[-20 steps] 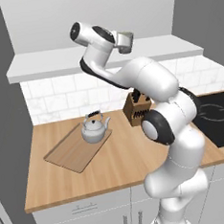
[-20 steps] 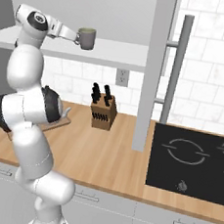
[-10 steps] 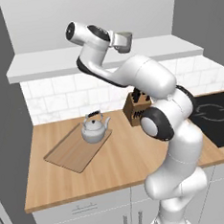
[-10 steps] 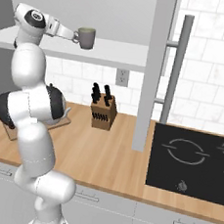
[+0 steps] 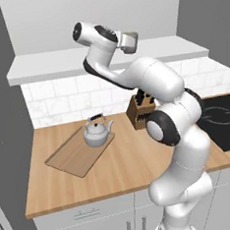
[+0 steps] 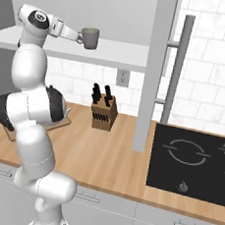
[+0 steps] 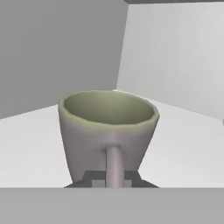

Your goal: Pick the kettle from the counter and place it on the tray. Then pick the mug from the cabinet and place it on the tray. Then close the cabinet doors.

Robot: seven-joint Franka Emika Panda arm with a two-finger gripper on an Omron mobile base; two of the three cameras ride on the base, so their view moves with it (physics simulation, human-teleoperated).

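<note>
So your end effector (image 7: 114,177) is pinched shut on the mug (image 7: 107,131) handle | mug upright on the cabinet (image 5: 58,67) shelf | kettle (image 5: 97,133) sits on the tray (image 5: 74,157)

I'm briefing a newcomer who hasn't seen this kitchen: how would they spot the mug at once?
Look up at the wall cabinet's white shelf above the counter. The mug stands there at the arm's tip, its handle pinched in the shut gripper. It is small and grey with an olive-green inside, unlike the silver kettle down on the tray.
</note>
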